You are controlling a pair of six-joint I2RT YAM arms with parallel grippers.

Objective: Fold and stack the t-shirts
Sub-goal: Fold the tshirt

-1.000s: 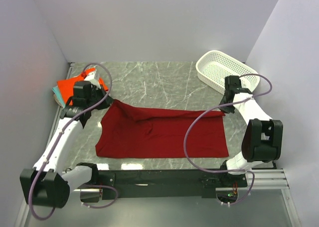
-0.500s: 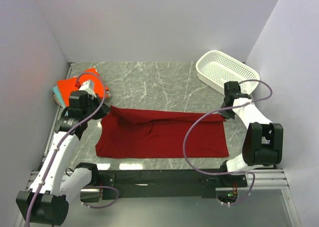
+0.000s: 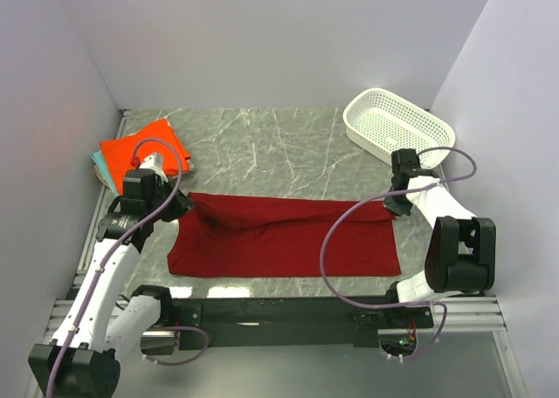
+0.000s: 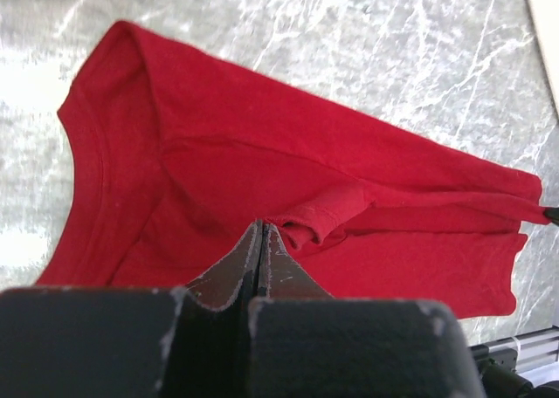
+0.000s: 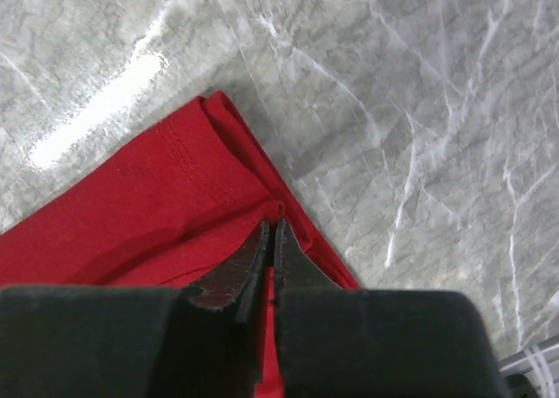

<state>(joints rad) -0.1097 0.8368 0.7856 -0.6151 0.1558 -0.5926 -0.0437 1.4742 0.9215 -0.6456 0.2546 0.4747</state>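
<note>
Two grippers, both closed, each nipping the same crimson t-shirt (image 3: 288, 241).

Left gripper (image 3: 181, 204): jaws pressed flat together, thin cloth caught at the tips. In the left wrist view a small rolled piece of hem bunches just beside the fingertips (image 4: 236, 267).

Right gripper (image 3: 394, 206): jaws all but closed, only a hairline slit between them. The tips bite the shirt's far right corner, where a stitched hem doubles over.

Crimson t-shirt: soft matte knit, lying across the middle of the table (image 3: 262, 145) with its long axis left to right. Its far edge is doubled over toward the near side and drawn into a fairly straight ridge between the two grippers, with a shallow crease dipping left of centre. The lower layer lies flat and roughly rectangular: near edge straight, left side slightly rounded. A curved seamed band shows at the left end in the left wrist view.

Table: polished grey-green marble look, white veins, glossy highlights.

Orange t-shirt (image 3: 140, 149): folded to a rough rectangle at the far left, on top of a stack. The edge of a teal t-shirt (image 3: 96, 162) shows under it on the left side. The stack lies apart from the crimson shirt, just beyond the left gripper.

Basket (image 3: 393, 123): white plastic, rounded rectangle, walls perforated in a fine grid. It sits at the far right, set diagonally, clear of the cloth.
</note>
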